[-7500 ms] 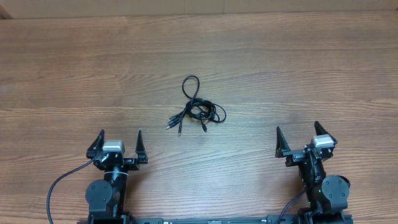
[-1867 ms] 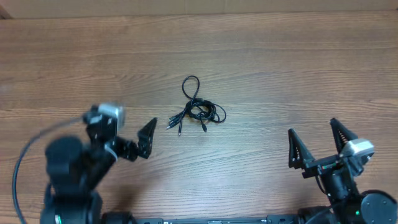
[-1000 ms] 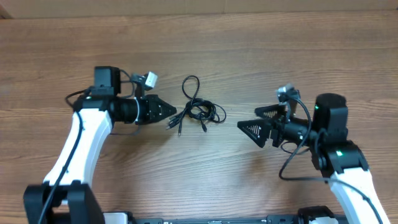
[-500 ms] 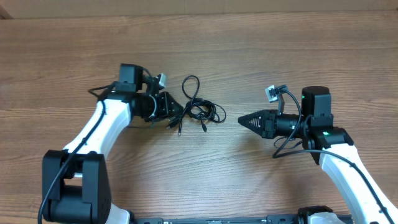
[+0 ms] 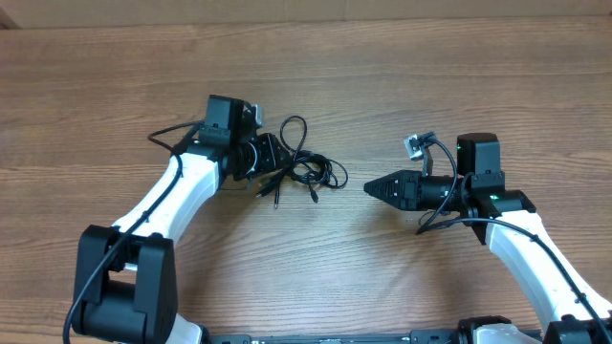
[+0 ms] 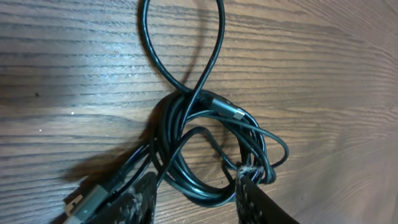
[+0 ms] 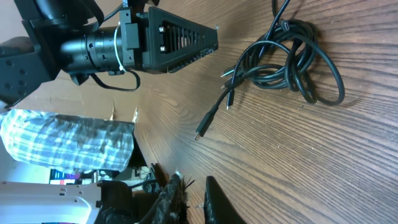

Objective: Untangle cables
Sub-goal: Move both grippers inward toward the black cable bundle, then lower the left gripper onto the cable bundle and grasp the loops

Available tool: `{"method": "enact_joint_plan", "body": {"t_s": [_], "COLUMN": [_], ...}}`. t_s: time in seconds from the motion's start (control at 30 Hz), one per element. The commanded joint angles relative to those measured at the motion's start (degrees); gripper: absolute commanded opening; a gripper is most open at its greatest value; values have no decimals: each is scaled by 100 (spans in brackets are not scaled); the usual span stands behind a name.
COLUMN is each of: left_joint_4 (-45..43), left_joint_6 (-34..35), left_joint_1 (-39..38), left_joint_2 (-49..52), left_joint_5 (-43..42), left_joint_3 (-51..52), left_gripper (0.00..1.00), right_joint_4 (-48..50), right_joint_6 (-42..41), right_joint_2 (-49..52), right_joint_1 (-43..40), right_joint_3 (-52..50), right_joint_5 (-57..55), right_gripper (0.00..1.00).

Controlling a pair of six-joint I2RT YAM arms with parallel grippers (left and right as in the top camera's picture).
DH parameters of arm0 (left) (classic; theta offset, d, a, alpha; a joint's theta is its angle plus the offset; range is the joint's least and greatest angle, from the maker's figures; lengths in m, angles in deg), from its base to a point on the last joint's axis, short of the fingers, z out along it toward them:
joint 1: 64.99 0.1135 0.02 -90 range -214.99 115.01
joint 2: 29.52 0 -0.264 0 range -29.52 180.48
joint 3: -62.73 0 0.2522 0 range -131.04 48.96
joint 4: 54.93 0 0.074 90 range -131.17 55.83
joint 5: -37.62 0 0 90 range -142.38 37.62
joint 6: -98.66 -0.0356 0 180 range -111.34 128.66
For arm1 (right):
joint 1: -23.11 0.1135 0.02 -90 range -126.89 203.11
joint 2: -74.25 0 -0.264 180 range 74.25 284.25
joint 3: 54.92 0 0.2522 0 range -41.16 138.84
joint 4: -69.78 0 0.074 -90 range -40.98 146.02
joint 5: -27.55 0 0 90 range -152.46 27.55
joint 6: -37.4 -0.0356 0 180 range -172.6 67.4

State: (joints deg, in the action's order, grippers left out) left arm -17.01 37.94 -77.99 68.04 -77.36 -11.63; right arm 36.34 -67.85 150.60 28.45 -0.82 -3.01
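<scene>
Left hand: fingers moderately wide, straddling the near edge of a bunch of thin black cables with small plug ends. Coil strands lie in the gap, not clamped. The overhead view puts it at the bunch's left side. Right hand: narrow gap, nothing in it, pointing at the cables from their right, well apart from them. The cables sit mid-table as one tight coil. One open loop sticks out toward the far edge, and loose plug ends trail toward the robot. A silver-tipped plug lies across the coil. The surface is a flat brown wood-grain table, with soft shadow under the coil. A tan strip runs along the far edge. Past the table edge, the right wrist view shows a grey-and-white checked cloth; the rest is too blurred to tell.
</scene>
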Motion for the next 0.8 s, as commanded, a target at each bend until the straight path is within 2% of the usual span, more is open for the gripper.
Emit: {"method": "enact_joint_plan", "body": {"t_s": [0.0, 0.17, 0.33, 0.37, 0.5, 0.53, 0.63, 0.77], "left_joint_4": [-37, -72, -251, -282, -280, -258, -81, 101], "left_joint_6": [221, 463, 568, 568, 507, 415, 94, -717], "left_joint_1": [-188, -448, -544, -544, -544, -544, -542, -540], "left_joint_2": [149, 367, 761, 828, 1008, 1010, 1001, 1001], "left_joint_5": [354, 643, 883, 866, 734, 737, 693, 693], "left_joint_3": [-101, -101, -101, -101, -101, -101, -101, -101], "left_gripper": [42, 36, 36, 33, 9, 7, 4, 12], "right_joint_4": [-11, -15, -24, -33, -72, -85, -157, -328], "right_joint_6": [-13, -302, -302, -302, -299, -299, -299, -299], "right_joint_2": [7, 7, 7, 7, 7, 7, 7, 7], "right_joint_1": [33, 33, 33, 33, 33, 33, 33, 33], "right_joint_3": [173, 173, 173, 173, 173, 173, 173, 173], "right_joint_5": [-129, -413, -411, -411, -411, -411, -409, -409], "right_gripper": [11, 11, 13, 14, 15, 16, 22, 29]}}
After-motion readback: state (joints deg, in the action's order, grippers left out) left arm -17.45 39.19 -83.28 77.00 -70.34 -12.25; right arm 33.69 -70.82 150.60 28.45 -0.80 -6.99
